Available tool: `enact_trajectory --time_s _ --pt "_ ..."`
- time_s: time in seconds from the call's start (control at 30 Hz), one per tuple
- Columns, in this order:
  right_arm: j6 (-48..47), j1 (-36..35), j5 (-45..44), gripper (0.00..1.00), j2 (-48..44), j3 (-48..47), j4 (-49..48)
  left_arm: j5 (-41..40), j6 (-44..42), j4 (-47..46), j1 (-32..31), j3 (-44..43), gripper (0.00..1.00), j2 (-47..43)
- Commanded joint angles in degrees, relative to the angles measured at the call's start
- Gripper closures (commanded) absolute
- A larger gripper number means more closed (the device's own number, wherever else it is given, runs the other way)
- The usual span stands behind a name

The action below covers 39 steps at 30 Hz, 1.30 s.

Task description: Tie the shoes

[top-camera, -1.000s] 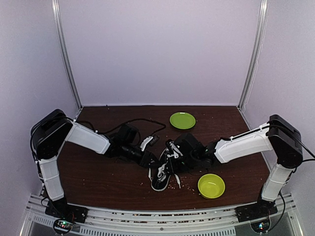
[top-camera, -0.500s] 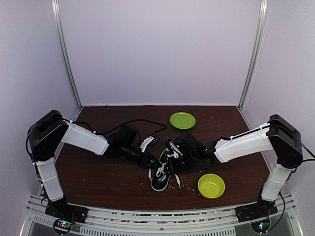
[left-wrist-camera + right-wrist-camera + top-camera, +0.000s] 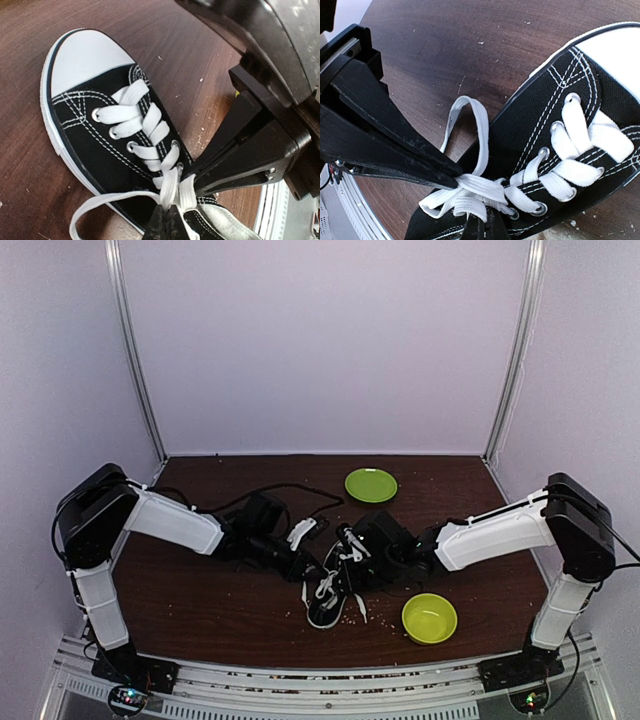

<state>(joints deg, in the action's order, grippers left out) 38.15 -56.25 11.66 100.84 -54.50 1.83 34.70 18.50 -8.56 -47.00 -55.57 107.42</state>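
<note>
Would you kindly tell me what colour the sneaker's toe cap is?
White; the toe cap shows best in the left wrist view.

My worktop (image 3: pixel 200 610) is dark reddish-brown wood grain, dusted with pale crumbs (image 3: pixel 160 58). At 12 o'clock a plain lilac back wall (image 3: pixel 320 340) rises from its far edge. Matching side walls close in at 9 o'clock (image 3: pixel 50 390) and 3 o'clock (image 3: pixel 590 370). Slim metal posts stand in the far corners, at 11 o'clock (image 3: pixel 138 360) and 1 o'clock (image 3: pixel 514 350). A ribbed silver rail (image 3: pixel 320 680) runs along 6 o'clock. The light is soft and even.
</note>
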Motion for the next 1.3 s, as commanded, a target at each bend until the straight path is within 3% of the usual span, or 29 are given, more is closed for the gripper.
enact_trajectory --time_s 0.0,0.67,0.9,1.13,1.27 --pt "0.0 -0.28 -2.65 1.0 0.31 -0.51 3.3 -0.12 -0.42 -2.57 -0.28 -0.03 1.0 -1.13" --pt "1.25 -0.56 -3.71 1.0 2.5 -2.1 2.69 6.2 1.7 -12.07 -1.74 3.45 1.0 -3.18" --pt "1.53 -0.56 -2.79 1.0 3.93 -2.61 1.65 4.99 2.51 -13.08 -2.39 3.48 1.0 -2.96" --pt "2.53 -0.55 -4.42 1.0 3.49 -0.98 -0.91 4.83 1.94 -10.21 -2.83 2.99 1.0 -1.94" --pt "2.72 -0.55 -4.38 1.0 3.71 -0.81 -1.04 -0.2 -0.42 -6.71 -2.62 3.04 0.98 -5.23"
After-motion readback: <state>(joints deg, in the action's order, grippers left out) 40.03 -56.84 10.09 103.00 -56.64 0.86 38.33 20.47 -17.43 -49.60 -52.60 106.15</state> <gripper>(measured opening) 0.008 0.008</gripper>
